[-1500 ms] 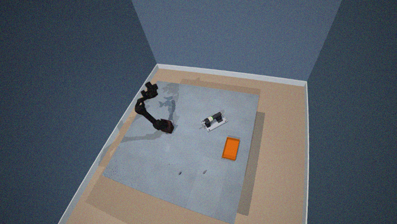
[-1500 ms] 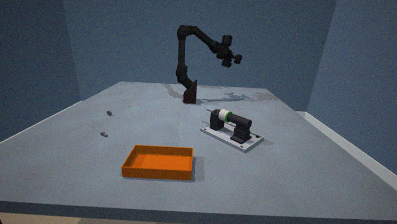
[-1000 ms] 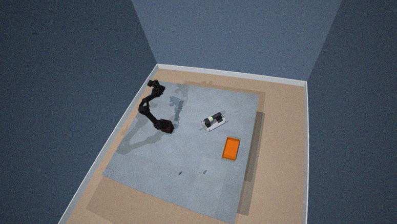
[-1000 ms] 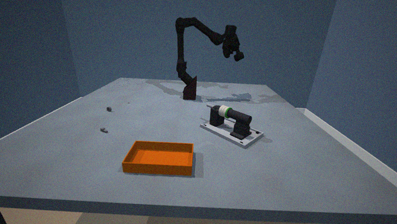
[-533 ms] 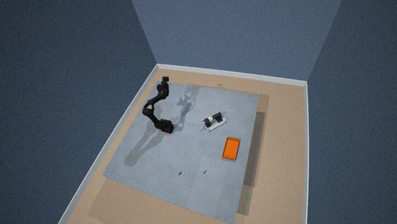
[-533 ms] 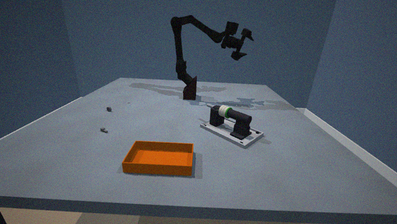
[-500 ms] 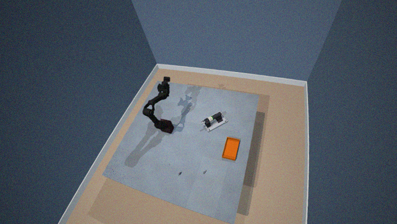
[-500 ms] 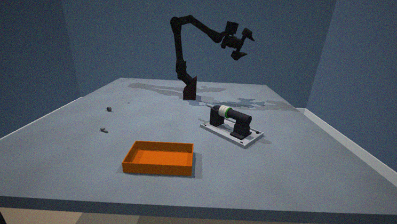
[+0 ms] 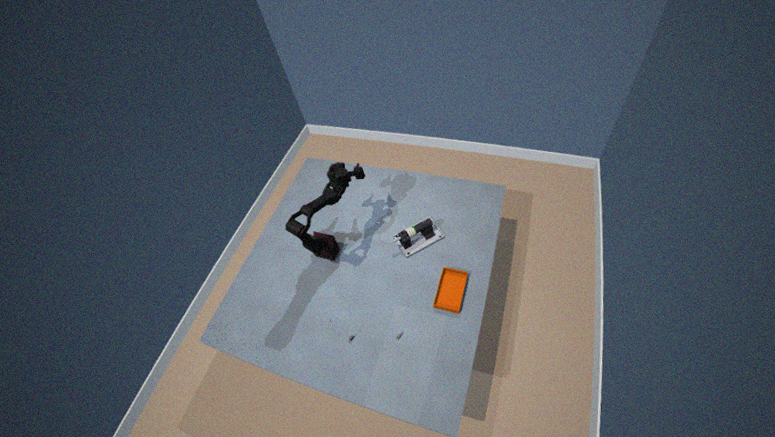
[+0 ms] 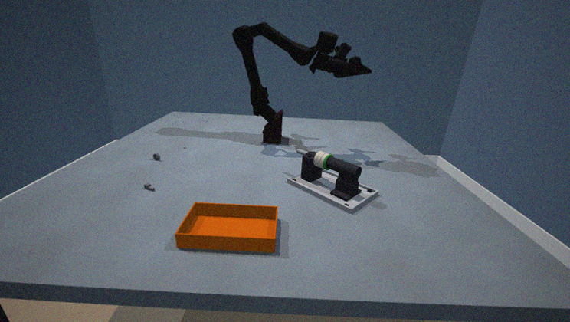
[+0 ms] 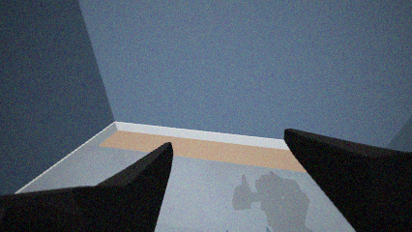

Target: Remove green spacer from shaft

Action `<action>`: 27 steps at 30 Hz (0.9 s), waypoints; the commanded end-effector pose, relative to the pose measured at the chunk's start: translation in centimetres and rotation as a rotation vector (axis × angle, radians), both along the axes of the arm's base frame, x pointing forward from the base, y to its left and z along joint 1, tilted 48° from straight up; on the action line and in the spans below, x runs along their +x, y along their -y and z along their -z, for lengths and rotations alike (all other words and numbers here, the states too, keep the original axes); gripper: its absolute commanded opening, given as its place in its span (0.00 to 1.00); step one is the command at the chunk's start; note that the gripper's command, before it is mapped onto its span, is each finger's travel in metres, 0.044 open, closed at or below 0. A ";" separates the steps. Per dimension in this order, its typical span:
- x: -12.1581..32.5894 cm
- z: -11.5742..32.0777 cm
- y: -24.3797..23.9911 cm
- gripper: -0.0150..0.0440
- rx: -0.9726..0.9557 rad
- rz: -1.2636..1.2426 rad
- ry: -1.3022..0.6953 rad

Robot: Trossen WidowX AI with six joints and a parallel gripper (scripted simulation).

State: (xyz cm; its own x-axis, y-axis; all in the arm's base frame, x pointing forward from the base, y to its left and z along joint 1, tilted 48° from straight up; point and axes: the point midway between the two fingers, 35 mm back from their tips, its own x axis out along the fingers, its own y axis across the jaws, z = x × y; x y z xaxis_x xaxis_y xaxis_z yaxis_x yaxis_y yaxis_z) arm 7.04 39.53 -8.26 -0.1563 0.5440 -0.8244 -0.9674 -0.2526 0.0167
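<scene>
My gripper (image 9: 362, 171) (image 10: 368, 70) (image 11: 227, 140) is open and empty, high above the table and away from the assembly. The black housing block (image 9: 424, 225) (image 10: 345, 168) stands on the white base plate (image 10: 321, 195). The green spacer (image 10: 327, 161) sits around the shaft line against the housing. White spacers (image 9: 409, 231) (image 10: 320, 158) sit beside it, between the green spacer and a smaller black support block (image 10: 310, 169). The shaft's thin grey end (image 9: 397, 237) (image 10: 301, 151) sticks out beyond the support. The wrist view shows no part of the assembly.
An orange tray (image 9: 450, 290) (image 10: 233, 227) stands near the assembly, towards the exterior camera. Two small grey objects lie on the table away from the assembly, one (image 9: 352, 338) (image 10: 156, 157) nearer the arm, the other (image 9: 399, 335) (image 10: 148, 187) nearer the tray's side.
</scene>
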 end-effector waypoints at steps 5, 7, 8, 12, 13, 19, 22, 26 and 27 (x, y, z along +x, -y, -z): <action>10.4 -0.8 5.6 1.00 -0.098 0.881 -0.212; 12.2 -0.9 6.8 1.00 -0.094 1.061 -0.267; 13.0 -1.0 7.3 1.00 -0.090 1.147 -0.294; 15.8 -1.3 9.7 1.00 -0.058 1.467 -0.394; 16.4 -1.3 10.3 1.00 -0.047 1.543 -0.419; 19.9 -1.8 14.1 1.00 0.054 1.988 -0.565; 21.4 -2.1 16.2 1.00 0.127 2.201 -0.639; 23.1 -2.5 19.0 1.00 0.251 2.472 -0.739; 23.5 -2.6 19.8 1.00 0.287 2.537 -0.764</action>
